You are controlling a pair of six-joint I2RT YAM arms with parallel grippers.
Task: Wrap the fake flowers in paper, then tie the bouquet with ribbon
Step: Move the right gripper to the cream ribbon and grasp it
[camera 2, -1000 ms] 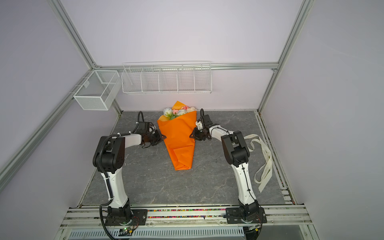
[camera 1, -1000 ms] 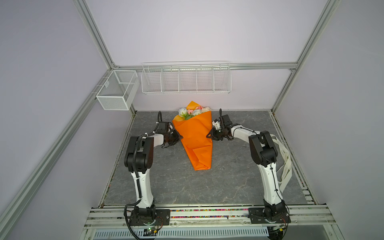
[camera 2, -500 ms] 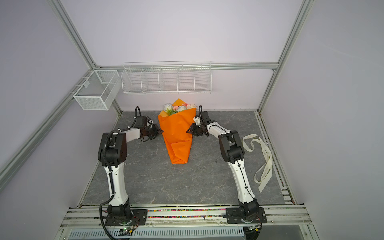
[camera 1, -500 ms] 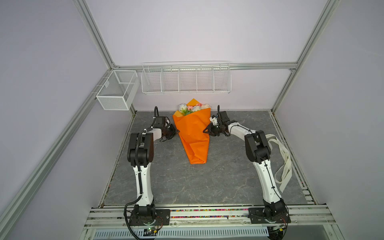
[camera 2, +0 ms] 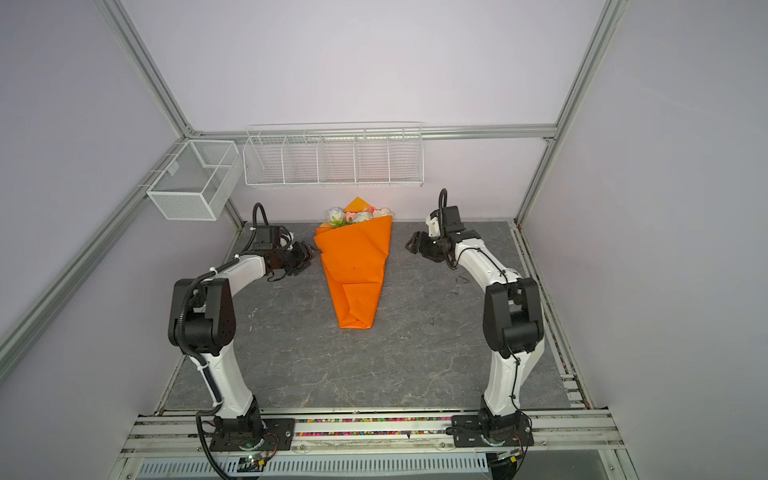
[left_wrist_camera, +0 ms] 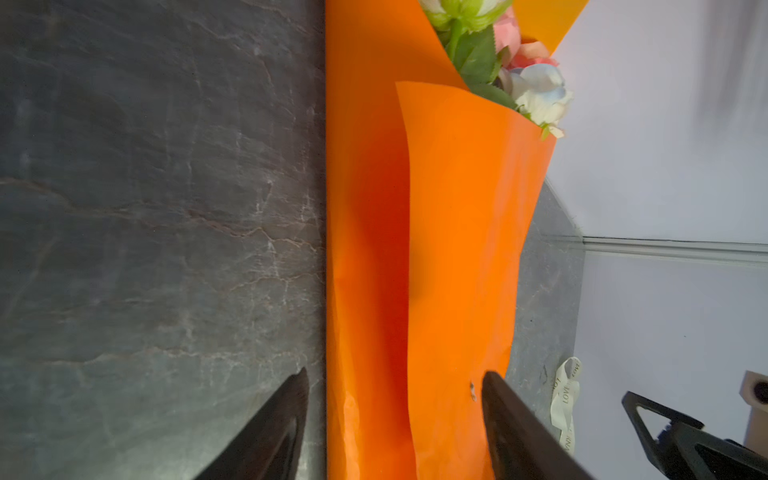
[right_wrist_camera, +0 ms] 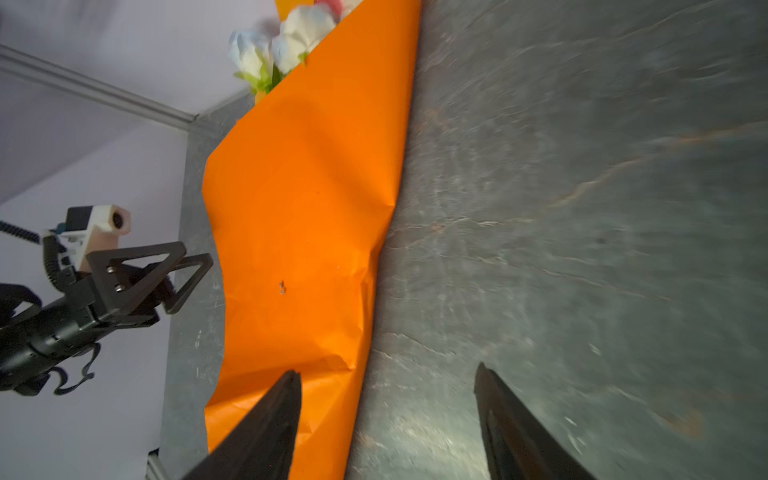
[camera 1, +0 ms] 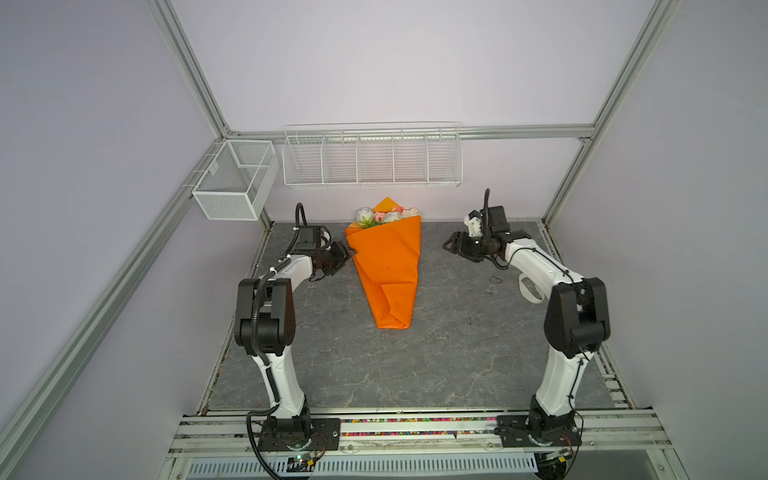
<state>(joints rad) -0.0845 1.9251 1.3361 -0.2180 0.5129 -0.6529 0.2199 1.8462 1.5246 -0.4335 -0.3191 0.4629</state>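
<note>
Paper, bright orange, is wrapped round the bouquet of fake flowers. It lies in the middle of the table, blooms toward the back wall. The left gripper is wide open, right at the wrap's edge, holding nothing. The right gripper is wide open too, a little way off, empty.
</note>
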